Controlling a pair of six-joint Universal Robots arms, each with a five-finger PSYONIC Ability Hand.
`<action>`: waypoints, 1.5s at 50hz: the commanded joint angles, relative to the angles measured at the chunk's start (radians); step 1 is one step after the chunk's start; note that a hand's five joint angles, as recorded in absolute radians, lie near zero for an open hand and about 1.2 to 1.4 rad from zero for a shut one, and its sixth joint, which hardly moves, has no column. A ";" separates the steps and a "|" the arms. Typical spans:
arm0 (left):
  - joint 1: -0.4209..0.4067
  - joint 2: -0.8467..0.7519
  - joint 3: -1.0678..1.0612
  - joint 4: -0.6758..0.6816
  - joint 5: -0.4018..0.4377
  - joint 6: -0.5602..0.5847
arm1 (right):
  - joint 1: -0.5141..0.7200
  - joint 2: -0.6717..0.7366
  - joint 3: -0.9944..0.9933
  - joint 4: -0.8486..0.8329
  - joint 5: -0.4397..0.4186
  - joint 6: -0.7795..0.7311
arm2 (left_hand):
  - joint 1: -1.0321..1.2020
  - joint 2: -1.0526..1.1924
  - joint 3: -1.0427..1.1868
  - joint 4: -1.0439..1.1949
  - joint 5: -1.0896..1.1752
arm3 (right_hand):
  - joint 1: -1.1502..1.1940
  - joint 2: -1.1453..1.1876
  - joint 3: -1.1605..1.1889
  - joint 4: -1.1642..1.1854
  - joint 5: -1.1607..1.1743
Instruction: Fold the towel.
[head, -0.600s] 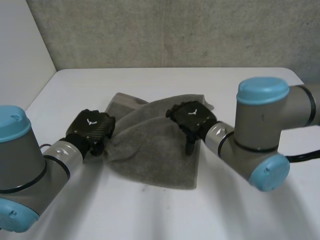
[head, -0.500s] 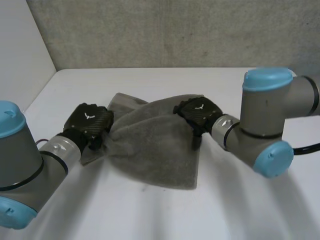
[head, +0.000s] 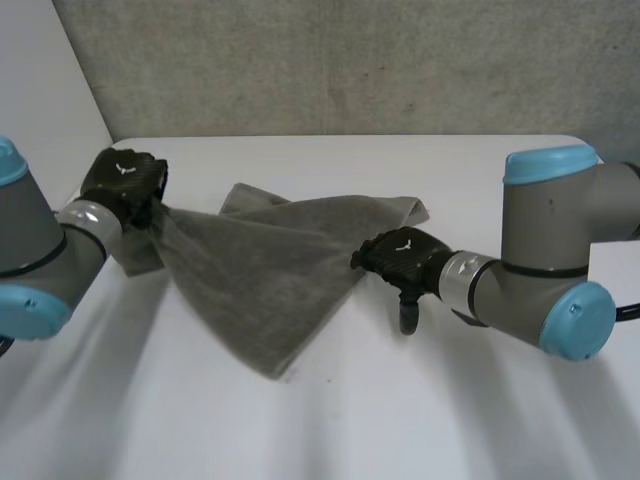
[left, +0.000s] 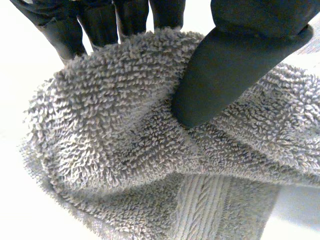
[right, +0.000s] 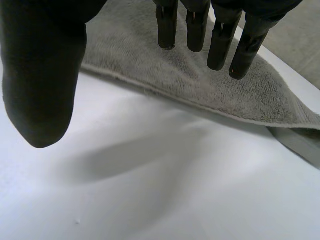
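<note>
The grey towel (head: 270, 270) lies stretched across the white table (head: 330, 400), pulled to a point at its left end. My left hand (head: 125, 182) is shut on that left corner, lifted off the table. In the left wrist view the thumb (left: 225, 75) presses a bunch of the towel (left: 125, 140) against the fingers. My right hand (head: 400, 258) is at the towel's right edge, open, with nothing between thumb and fingers. In the right wrist view its straight fingers (right: 200, 30) hover above the towel's hem (right: 200, 95), and the thumb (right: 42, 75) is over bare table.
A grey wall (head: 350, 60) runs behind the table's far edge. A white side wall (head: 40, 90) stands at the left. Bare table (head: 450, 420) lies in front of the towel.
My left hand has pulled its towel corner far to the left and up, stretching the towel out. My right hand has barely moved, and the towel has slid left under it, leaving it at the right edge.
</note>
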 joint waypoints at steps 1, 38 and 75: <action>0.024 -0.163 0.200 -0.008 -0.043 0.116 | 0.039 -0.003 0.057 -0.044 0.006 0.001 | 0.211 0.179 0.181 0.179 0.196 | -0.057 -0.081 -0.068 -0.084 -0.062; -0.391 0.078 -0.281 -0.080 -0.233 -0.306 | 0.030 -0.032 0.073 -0.078 0.033 0.049 | -0.667 -0.698 -0.696 -0.699 -0.682 | -0.057 -0.081 -0.068 -0.084 -0.062; -0.376 0.053 -0.255 -0.079 -0.367 -0.262 | 0.005 -0.030 0.071 -0.095 0.036 0.053 | 0.211 0.179 0.181 0.179 0.196 | -0.057 -0.081 -0.068 -0.084 -0.062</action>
